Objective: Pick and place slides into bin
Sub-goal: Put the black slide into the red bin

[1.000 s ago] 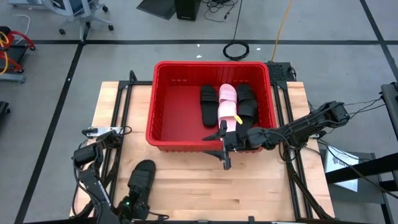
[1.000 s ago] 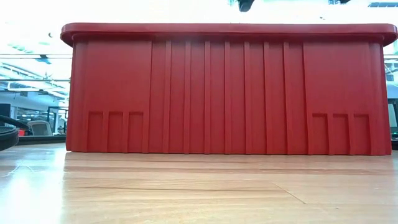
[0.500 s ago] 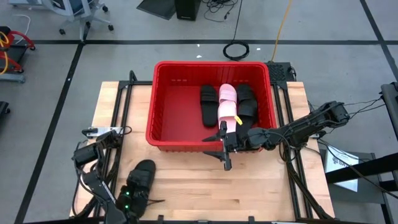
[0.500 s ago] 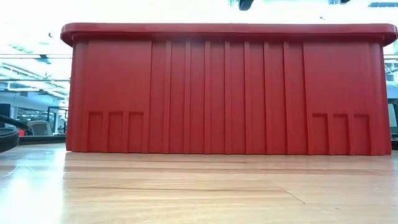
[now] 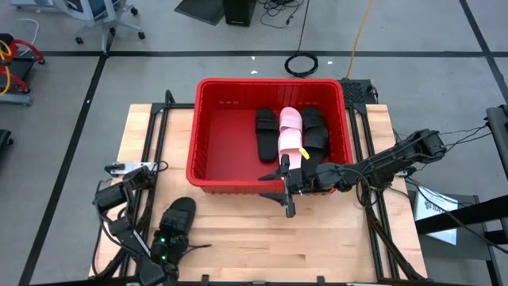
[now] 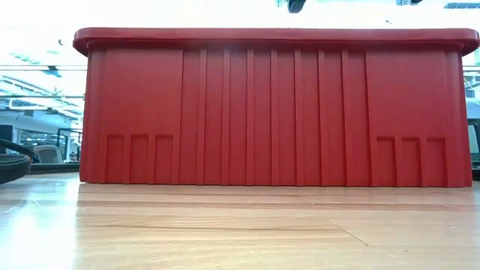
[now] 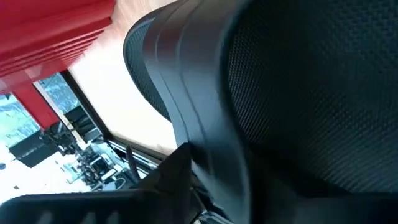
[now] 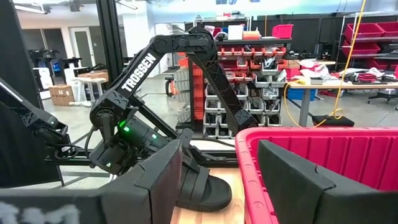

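Left pincer is closing on the black slide on the table — light, bendy foam, best pinched at the strap. Right pincer open by the bin.

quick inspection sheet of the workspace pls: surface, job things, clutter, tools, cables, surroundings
surface: wooden table, bare boards in front of the bin
job's things: red bin holds two black slides and pink slides; another black slide lies on the table's near-left part
clutter: nothing seen
grippers: left tool at the black slide on the table, grip unclear; right tool open at the bin's near rim, empty
cables: coil and yellow cable on the floor behind
surroundings: grey floor, office chair, shelving
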{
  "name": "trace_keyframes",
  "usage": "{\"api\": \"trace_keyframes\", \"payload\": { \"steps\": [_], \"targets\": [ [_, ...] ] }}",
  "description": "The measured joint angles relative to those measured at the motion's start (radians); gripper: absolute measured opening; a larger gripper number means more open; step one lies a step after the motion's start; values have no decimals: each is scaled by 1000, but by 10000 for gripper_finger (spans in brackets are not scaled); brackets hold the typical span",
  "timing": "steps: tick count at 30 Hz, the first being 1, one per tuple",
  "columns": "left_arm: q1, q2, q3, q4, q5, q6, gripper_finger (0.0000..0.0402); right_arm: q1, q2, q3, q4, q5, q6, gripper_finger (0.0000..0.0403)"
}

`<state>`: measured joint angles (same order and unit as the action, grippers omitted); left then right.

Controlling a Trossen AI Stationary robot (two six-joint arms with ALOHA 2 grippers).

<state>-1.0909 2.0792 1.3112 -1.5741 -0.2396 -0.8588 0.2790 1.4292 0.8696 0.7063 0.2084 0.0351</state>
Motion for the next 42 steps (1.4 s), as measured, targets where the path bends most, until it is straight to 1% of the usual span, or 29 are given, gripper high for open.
{"api": "trace_keyframes", "payload": {
  "steps": [2,7,8,13,17,25,27,28,34,36,42],
  "targets": [
    [6,0,7,-3,-6,23,114,0,0,0,0,0,6,201],
    [24,0,26,-1,-17,66,19,0,0,0,0,0,6,201],
    [28,0,32,0,-16,72,11,0,0,0,0,0,6,201],
    [50,0,70,3,-24,100,12,0,0,0,0,0,6,201],
    [66,0,110,5,-30,137,5,6,0,0,0,0,1,201],
    [84,-17,240,11,-69,217,4,13,0,0,16,-3,-5,201],
    [84,-40,276,8,-86,235,3,21,0,0,25,-6,-15,201],
    [83,-54,291,8,-100,237,3,26,0,0,30,-24,-25,201],
    [84,-169,369,4,-195,230,2,60,0,0,154,-192,-77,201],
    [84,-213,391,4,-233,231,3,77,-1,0,183,-228,-99,201],
    [84,-334,471,1,-347,285,3,123,-1,0,209,-238,-176,201]
  ]
}}
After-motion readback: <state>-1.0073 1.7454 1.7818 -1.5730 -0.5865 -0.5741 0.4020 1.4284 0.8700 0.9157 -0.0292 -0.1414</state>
